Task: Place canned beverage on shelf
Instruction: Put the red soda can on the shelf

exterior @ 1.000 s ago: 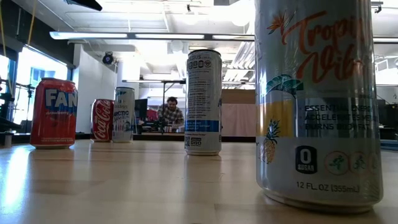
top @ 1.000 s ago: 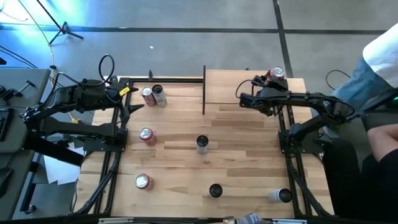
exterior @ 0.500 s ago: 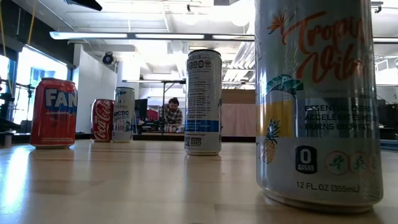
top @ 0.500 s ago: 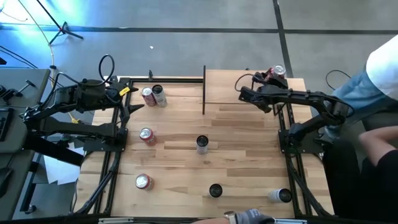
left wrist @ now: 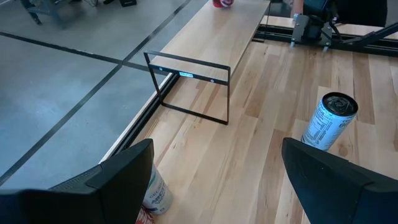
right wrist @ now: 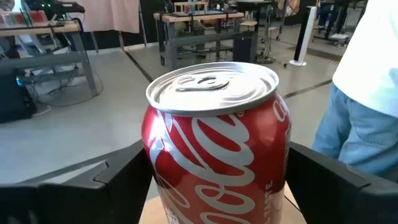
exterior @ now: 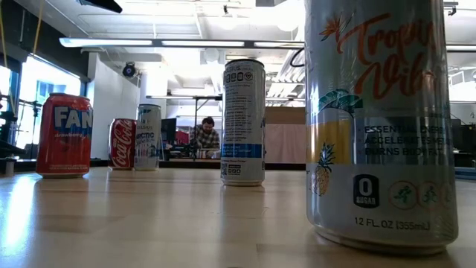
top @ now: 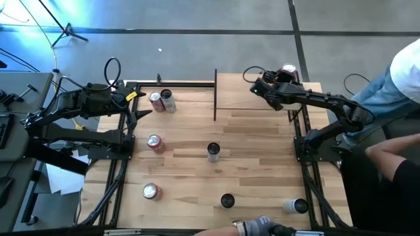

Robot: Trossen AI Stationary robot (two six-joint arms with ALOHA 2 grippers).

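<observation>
- High view: right pincer (top: 283, 80) stands at the shelf (top: 262, 92) far right corner, fingers around the red can (top: 288, 69); left pincer (top: 134, 105) waits apart at the table (top: 262, 170) left edge.
- Right wrist view: can (right wrist: 214, 143) upright between both fingers (right wrist: 93, 186); whether they press it I cannot tell.
- Left wrist view: shelf (left wrist: 217, 37) board largely bare.

Red cola can (right wrist: 216, 149) upright on the light-wood shelf (top: 243, 92)

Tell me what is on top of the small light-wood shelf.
One red cola can stands on the shelf, between the right gripper fingers. Its base is hidden by the gripper.
</observation>
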